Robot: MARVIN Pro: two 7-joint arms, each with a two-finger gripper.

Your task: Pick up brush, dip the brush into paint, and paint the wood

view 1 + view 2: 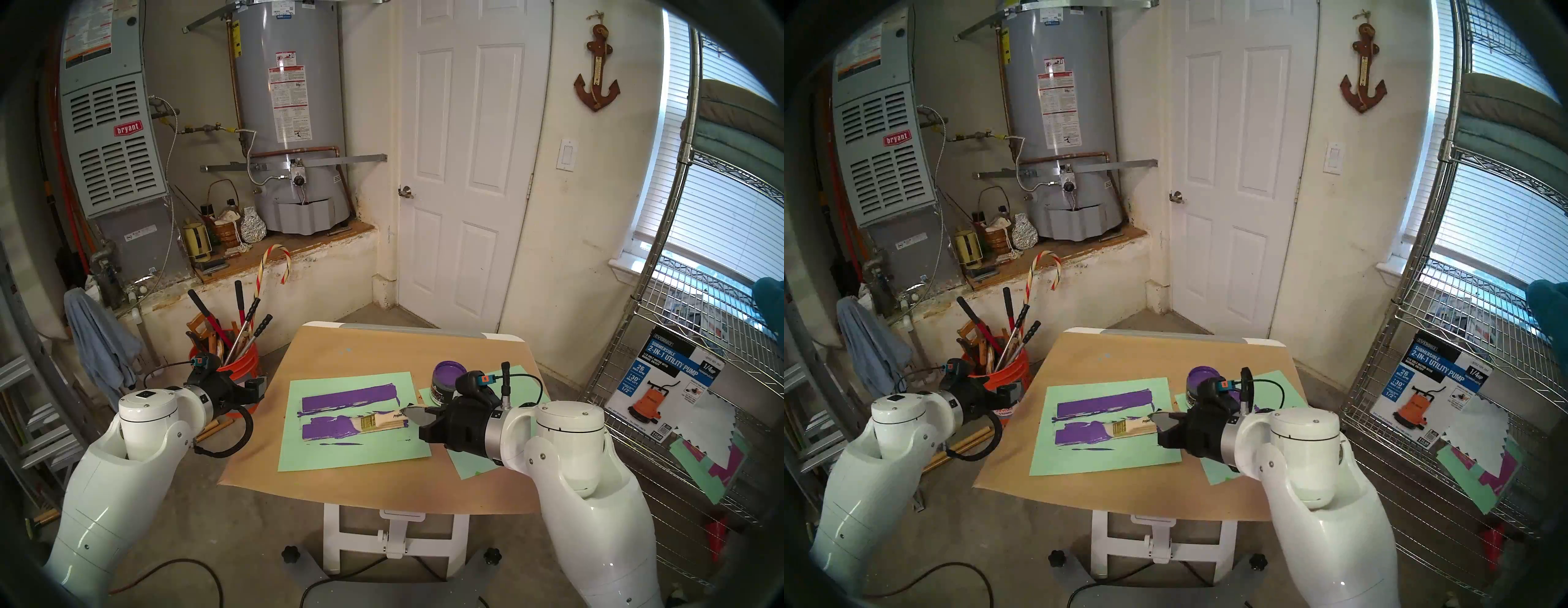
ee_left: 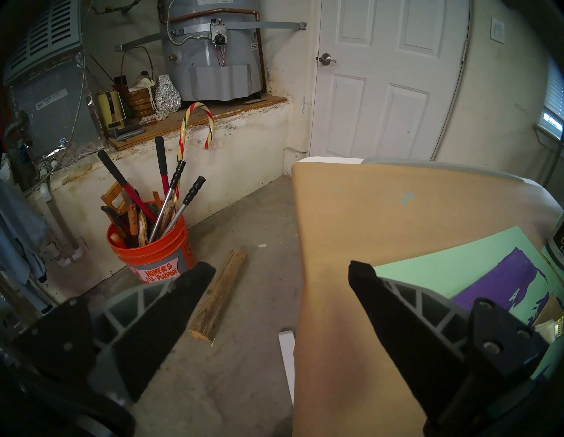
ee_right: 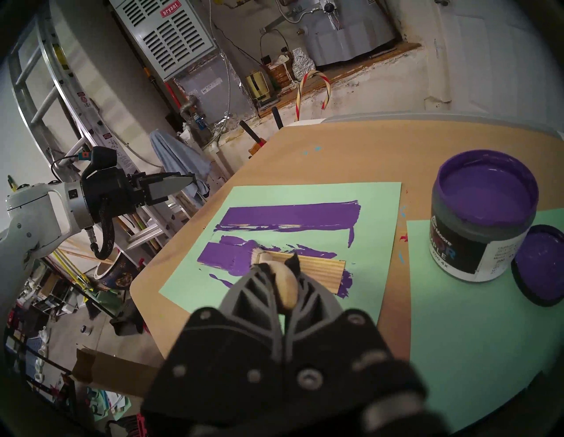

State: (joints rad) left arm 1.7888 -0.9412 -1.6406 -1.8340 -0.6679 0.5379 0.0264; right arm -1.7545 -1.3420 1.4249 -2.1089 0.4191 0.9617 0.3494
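The brush (image 1: pixel 382 420) (image 1: pixel 1132 426) lies along the wood (image 1: pixel 326 431) (image 3: pixel 320 267), a narrow strip on a green sheet (image 1: pixel 360 458). Its bristles rest on the strip's purple left half; the right half is bare tan. My right gripper (image 1: pixel 413 414) (image 3: pixel 276 265) is shut on the end of the brush's pale handle (image 3: pixel 287 283). The paint (image 1: pixel 445 382) (image 3: pixel 485 219) stands open, full of purple, just behind that gripper. My left gripper (image 2: pixel 280 271) (image 1: pixel 259 388) hangs open and empty off the table's left edge.
A second wood strip, painted purple, lies on the sheet behind the first. The jar's lid (image 3: pixel 540 265) lies on a second green sheet beside the jar. An orange bucket of tools (image 2: pixel 149 244) stands left of the table, a wire shelf (image 1: pixel 679 382) to the right.
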